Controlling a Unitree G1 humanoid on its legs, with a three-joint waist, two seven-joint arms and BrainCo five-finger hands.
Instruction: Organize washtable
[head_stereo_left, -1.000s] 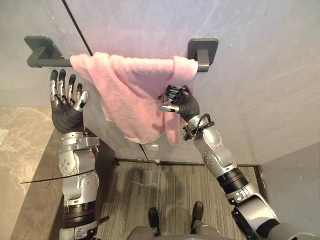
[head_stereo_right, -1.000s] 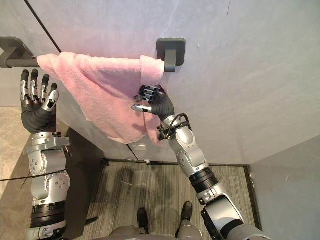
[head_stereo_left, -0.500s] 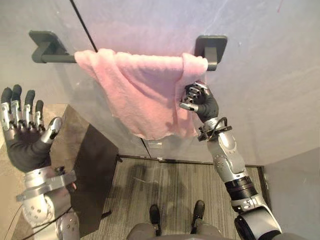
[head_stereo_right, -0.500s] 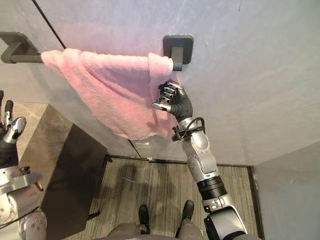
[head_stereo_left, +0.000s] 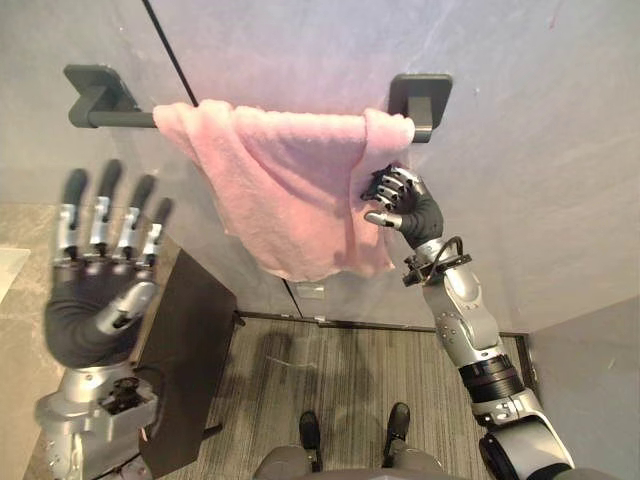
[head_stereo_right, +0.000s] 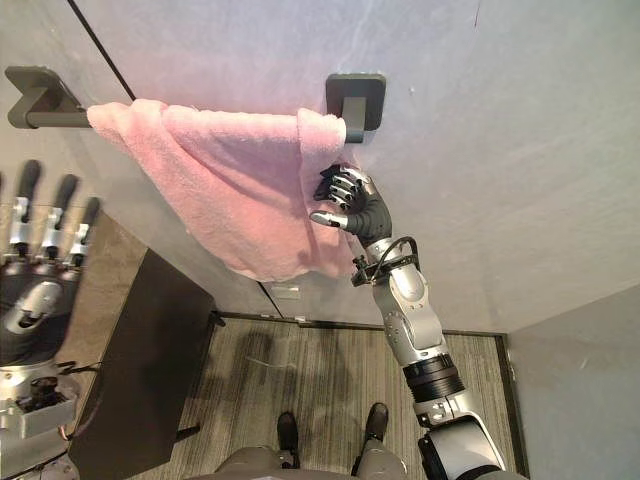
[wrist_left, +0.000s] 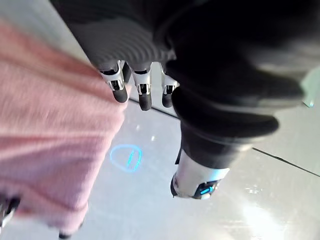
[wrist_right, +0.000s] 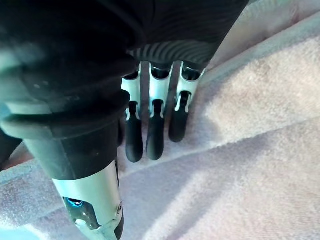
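Note:
A pink towel (head_stereo_left: 290, 190) hangs bunched over a dark grey bar (head_stereo_left: 120, 118) fixed to the wall, and its lower edge sags to a point. My right hand (head_stereo_left: 410, 208) is raised at the towel's right edge, just below the bar's right bracket (head_stereo_left: 420, 100). Its fingers (wrist_right: 155, 130) are relaxed and rest against the towel (wrist_right: 250, 150) without gripping it, the thumb apart. My left hand (head_stereo_left: 95, 310) is held up at the lower left, open with fingers spread, clear of the towel. In the left wrist view its straight fingers (wrist_left: 142, 92) point at the wall beside the towel (wrist_left: 45, 135).
A dark cabinet side (head_stereo_left: 185, 350) drops below the stone countertop (head_stereo_left: 25, 225) at the left. Striped grey floor (head_stereo_left: 350, 380) lies below the towel. A thin dark seam (head_stereo_left: 170, 50) runs down the grey wall behind the bar.
My left hand has risen and come rightward, closer to the camera. The right hand has eased slightly down and right along the towel's edge. The towel hangs as before.

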